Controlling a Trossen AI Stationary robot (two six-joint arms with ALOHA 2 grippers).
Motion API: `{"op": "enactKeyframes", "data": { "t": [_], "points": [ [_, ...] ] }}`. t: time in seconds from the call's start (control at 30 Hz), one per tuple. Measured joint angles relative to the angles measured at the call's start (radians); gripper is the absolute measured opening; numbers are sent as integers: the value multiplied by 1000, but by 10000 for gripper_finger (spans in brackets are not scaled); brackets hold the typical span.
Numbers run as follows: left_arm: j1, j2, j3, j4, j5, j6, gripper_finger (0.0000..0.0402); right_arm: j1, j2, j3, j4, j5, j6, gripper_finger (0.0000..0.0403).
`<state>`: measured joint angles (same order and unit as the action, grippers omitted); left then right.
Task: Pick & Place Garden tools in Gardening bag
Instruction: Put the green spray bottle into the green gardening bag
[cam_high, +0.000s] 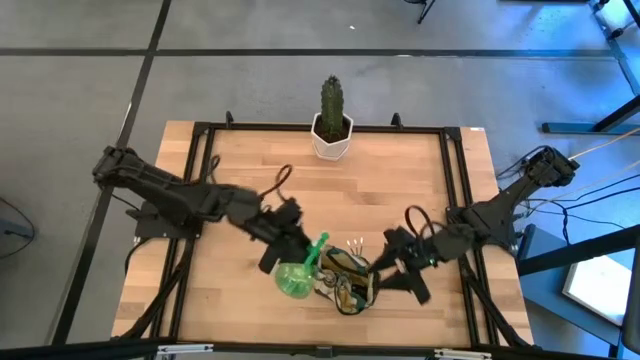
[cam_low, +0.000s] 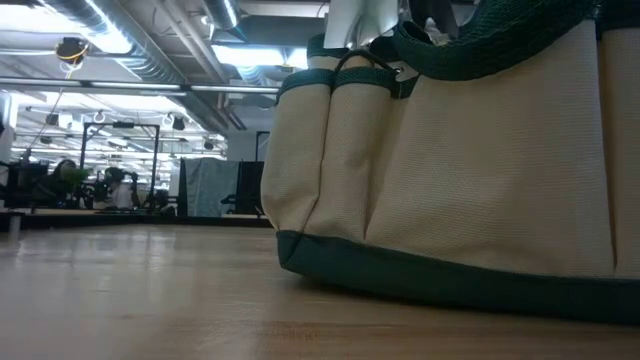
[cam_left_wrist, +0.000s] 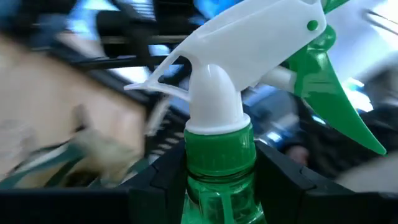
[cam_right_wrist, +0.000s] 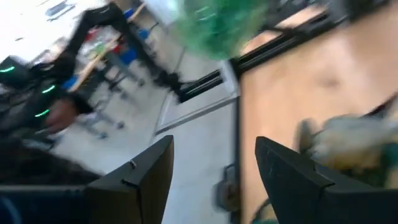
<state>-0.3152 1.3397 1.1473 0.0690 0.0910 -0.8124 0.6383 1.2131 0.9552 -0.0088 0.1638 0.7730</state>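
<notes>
Jaws on the left gripper (cam_left_wrist: 217, 186) are clamping the neck of the green spray bottle (cam_left_wrist: 217, 155) just under its white trigger head, so the body is hanging free below and can go in bottom first. From above, the bottle is held in the air by the near-left edge of the gardening bag (cam_low: 450, 160), which is standing upright near the table's front edge. Over on the other side, the right gripper (cam_right_wrist: 214, 168) is hovering just beside the bag with its fingers spread and nothing between them, probably waiting to steady it. Tool tips are already poking out of the bag. No readable writing or logos anywhere.
</notes>
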Motion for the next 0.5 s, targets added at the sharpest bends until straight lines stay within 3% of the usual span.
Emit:
{"op": "enactKeyframes", "data": {
  "t": [0.2,0.37,0.5],
  "points": [
    [110,119,0,389,410,10,145,-61,-4,0,85,52,-124,229],
    [149,268,0,823,567,-185,145,-116,-38,0,289,-41,-204,229],
    [158,382,0,1003,633,-352,145,-147,-84,0,330,-75,-297,228]
  ]
}}
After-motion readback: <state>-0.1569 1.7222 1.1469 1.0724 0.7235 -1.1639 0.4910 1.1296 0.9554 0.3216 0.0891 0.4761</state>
